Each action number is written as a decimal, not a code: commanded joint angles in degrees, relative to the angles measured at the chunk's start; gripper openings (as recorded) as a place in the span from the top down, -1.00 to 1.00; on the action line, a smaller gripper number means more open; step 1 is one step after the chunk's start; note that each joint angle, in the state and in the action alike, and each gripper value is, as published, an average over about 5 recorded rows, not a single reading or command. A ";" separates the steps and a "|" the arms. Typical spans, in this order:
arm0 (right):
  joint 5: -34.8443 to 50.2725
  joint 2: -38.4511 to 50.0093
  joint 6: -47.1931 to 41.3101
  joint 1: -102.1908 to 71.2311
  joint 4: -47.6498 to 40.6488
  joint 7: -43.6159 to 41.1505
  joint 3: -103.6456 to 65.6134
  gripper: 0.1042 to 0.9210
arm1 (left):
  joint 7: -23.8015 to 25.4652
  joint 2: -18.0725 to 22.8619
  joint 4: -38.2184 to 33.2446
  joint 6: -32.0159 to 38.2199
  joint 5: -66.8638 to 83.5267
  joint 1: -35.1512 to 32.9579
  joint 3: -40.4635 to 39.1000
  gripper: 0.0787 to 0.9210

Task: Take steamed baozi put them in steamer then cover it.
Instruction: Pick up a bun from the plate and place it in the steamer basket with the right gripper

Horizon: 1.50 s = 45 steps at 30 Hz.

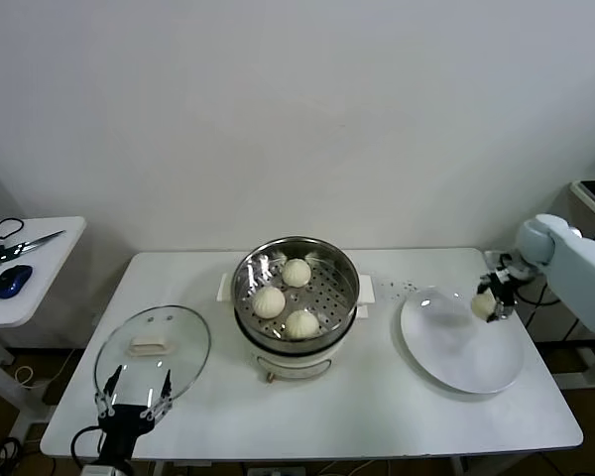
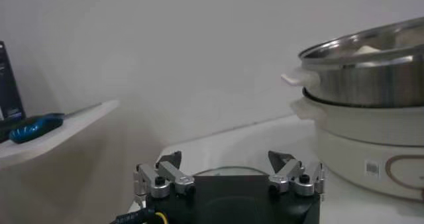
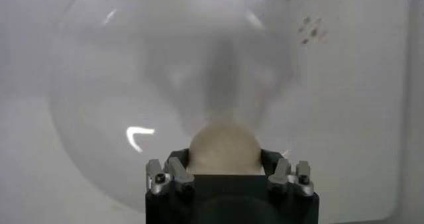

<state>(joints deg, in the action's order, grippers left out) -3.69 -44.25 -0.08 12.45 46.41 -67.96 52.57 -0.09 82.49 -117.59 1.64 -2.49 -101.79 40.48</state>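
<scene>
The steel steamer stands on its white pot base at the table's middle and holds three cream-white baozi; its wall also shows in the left wrist view. My right gripper is shut on the fourth baozi and holds it above the upper right part of the white plate. The clear glass cover with its white handle lies flat on the table at the left. My left gripper is open and empty at the table's front edge, just in front of the cover.
A white side table at the far left carries scissors and a blue mouse. Small dark specks lie on the table behind the plate. A grey box stands at the far right.
</scene>
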 commanded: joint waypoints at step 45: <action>53.01 -34.59 -19.33 27.92 15.33 14.62 50.27 -0.49 | 1.83 -1.30 2.32 1.36 0.14 2.56 -4.03 -0.77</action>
<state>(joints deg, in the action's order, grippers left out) 49.86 -76.78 -18.74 43.33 62.68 -54.48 101.36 1.74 81.21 -115.59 3.06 -2.43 -99.28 36.45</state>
